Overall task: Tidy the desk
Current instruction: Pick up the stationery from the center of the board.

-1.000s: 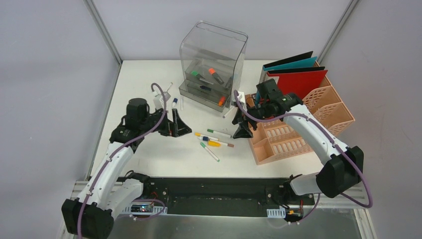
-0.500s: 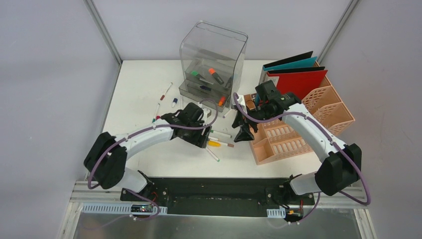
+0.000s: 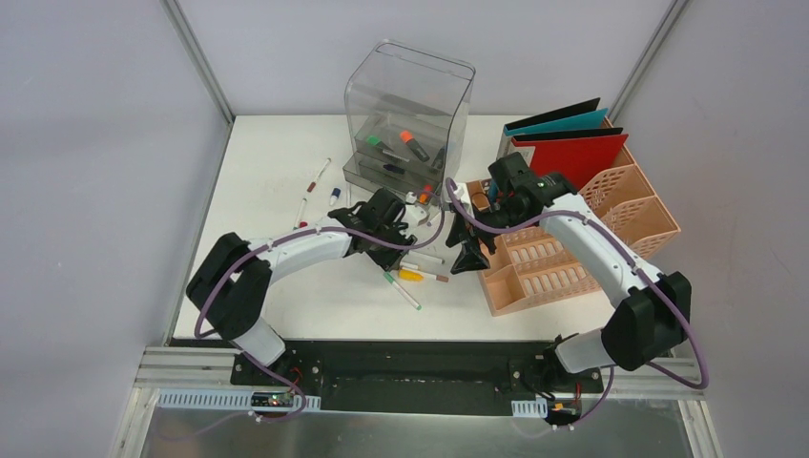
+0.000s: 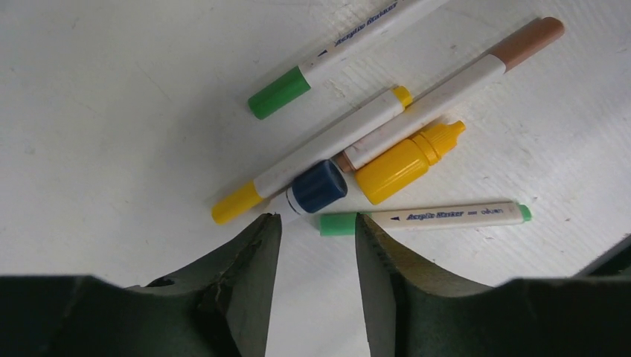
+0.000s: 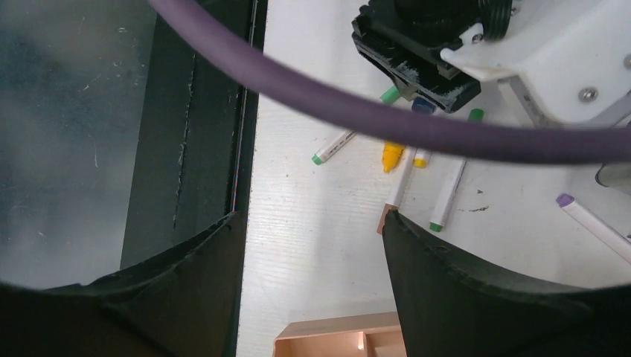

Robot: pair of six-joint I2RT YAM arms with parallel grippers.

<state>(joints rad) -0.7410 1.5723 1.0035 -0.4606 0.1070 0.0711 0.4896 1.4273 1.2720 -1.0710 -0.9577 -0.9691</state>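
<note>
Left gripper [image 4: 314, 217] fingers narrowly parted, empty, just short of blue-capped white marker [image 4: 316, 187] on flat white desk [image 3: 267, 181], right gripper [image 5: 311, 216] fingers spread wide, empty, right of that marker

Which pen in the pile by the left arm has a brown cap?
The long white pen lying against the yellow bottle. Its neighbours in the pile have green, yellow or blue caps.

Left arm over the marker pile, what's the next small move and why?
Probably ease the left gripper forward so its jaws straddle the blue-capped marker. The jaws stand apart with nothing between them, and the blue cap lies just ahead of the gap; a green-capped marker has its end close to one finger and might get caught.
</note>
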